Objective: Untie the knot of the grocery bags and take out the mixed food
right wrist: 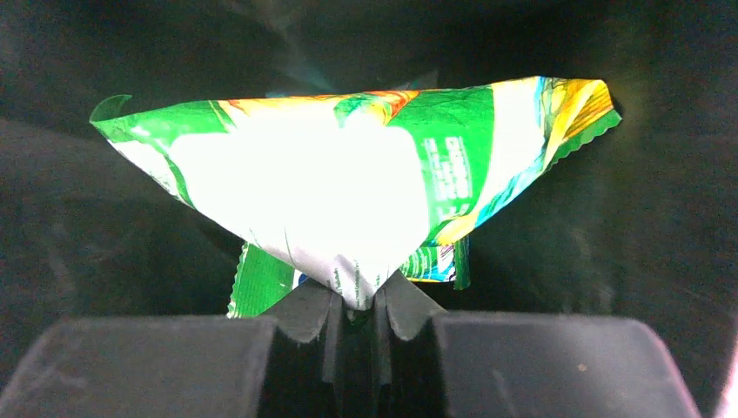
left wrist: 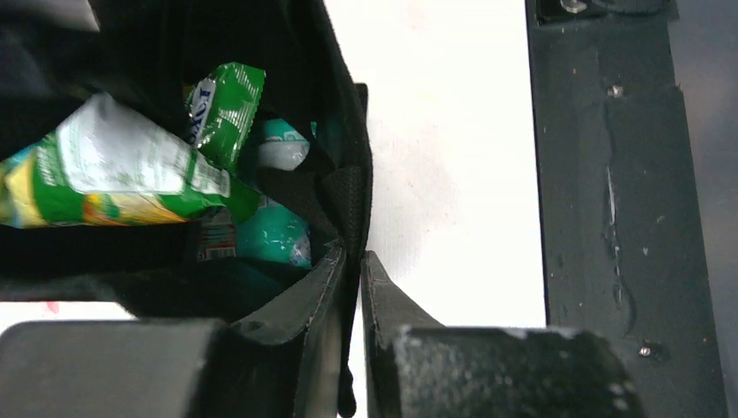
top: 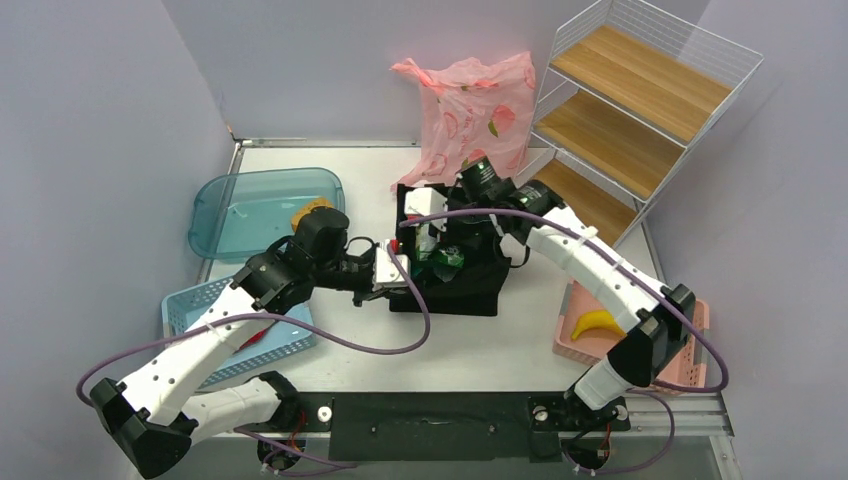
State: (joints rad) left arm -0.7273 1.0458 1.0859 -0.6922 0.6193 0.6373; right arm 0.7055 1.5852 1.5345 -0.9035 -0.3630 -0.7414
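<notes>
One pink grocery bag (top: 470, 110) lies crumpled at the back of the table; its knot is out of view. A black fabric tote (top: 470, 285) stands mid-table. My left gripper (left wrist: 358, 257) is shut on the tote's rim fabric (left wrist: 348, 187), at its left side (top: 400, 272). My right gripper (right wrist: 357, 292) is inside the tote (top: 437, 238), shut on the bottom fold of a green foil snack packet (right wrist: 331, 183). That packet (left wrist: 113, 170) also shows in the left wrist view, above a smaller green packet (left wrist: 224, 109) and teal packets (left wrist: 274, 231). A yellow banana (top: 597, 323) lies in the pink tray.
A teal tray (top: 240, 200) holding an orange item sits at the back left. A blue basket (top: 200, 305) with a red item is under my left arm. The pink tray (top: 690, 340) is at the right front, and a wire shelf (top: 640, 100) stands back right.
</notes>
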